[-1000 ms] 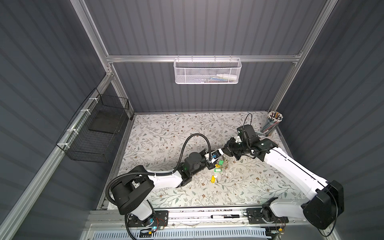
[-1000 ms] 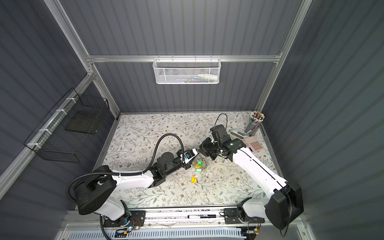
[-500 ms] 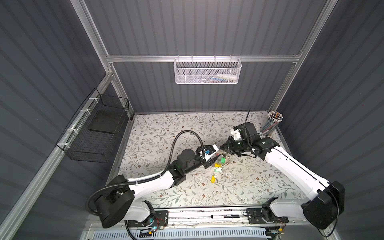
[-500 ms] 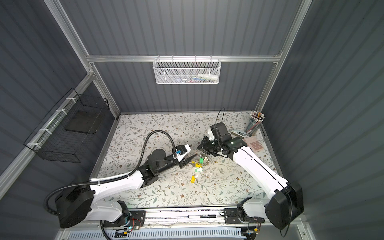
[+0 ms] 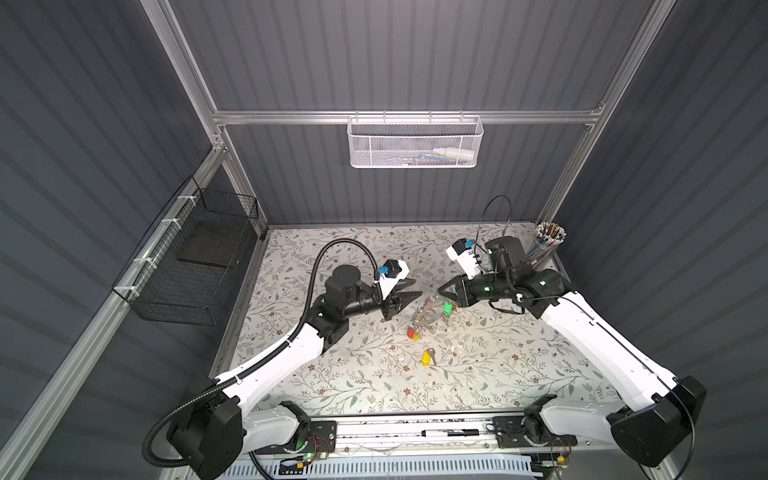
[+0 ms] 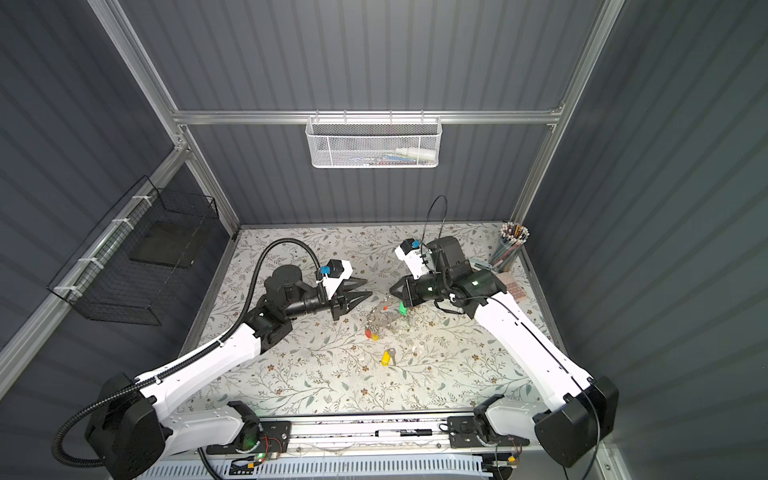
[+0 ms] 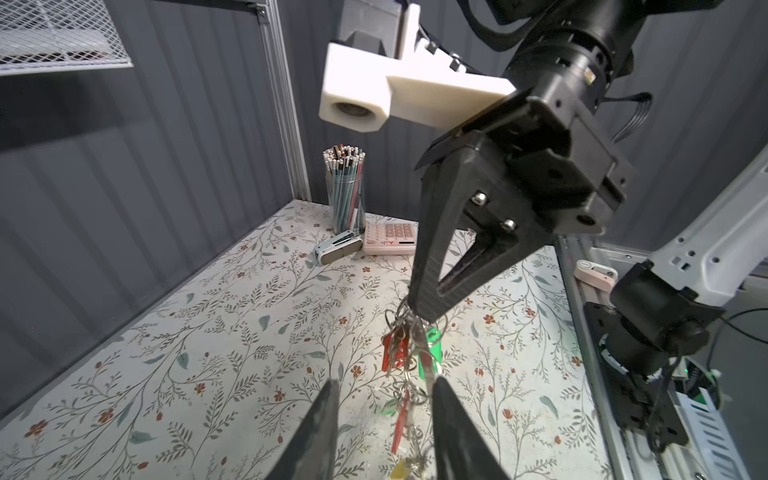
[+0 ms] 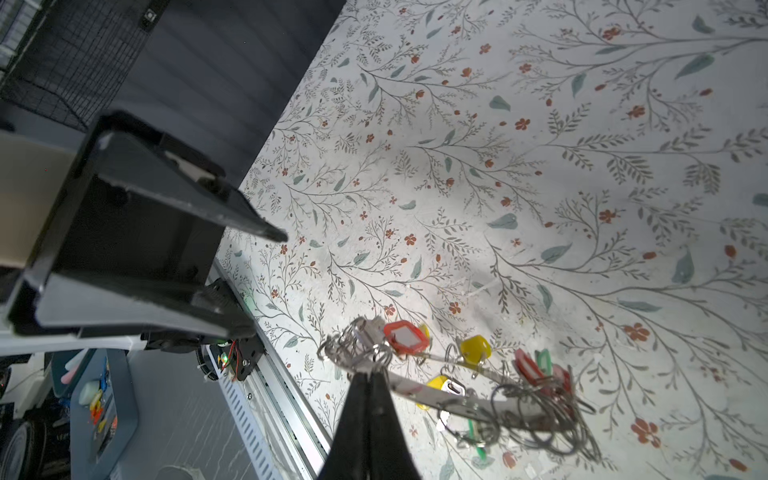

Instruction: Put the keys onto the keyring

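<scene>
The fingers of my right gripper [image 8: 368, 376] were matt black plastic, faintly ridged like printed parts. The keyring [image 8: 490, 405] was a flat hoop of dull grey metal with a soft sheen. Its split rings [image 8: 536, 415] were thin bright wire, shinier than the hoop. The red tag [image 8: 405, 336] and yellow tag [image 8: 474, 348] were smooth, glossy plastic, and the red one had a white, paper-like insert. The table cover [image 8: 540, 174] looked matt and a little scuffed, perhaps printed paper or vinyl. My left gripper [image 5: 417, 288] was the same matt black plastic. The camera mount [image 7: 415, 87] was smooth white plastic. The wall basket [image 5: 415, 143] was white-coated metal mesh.
</scene>
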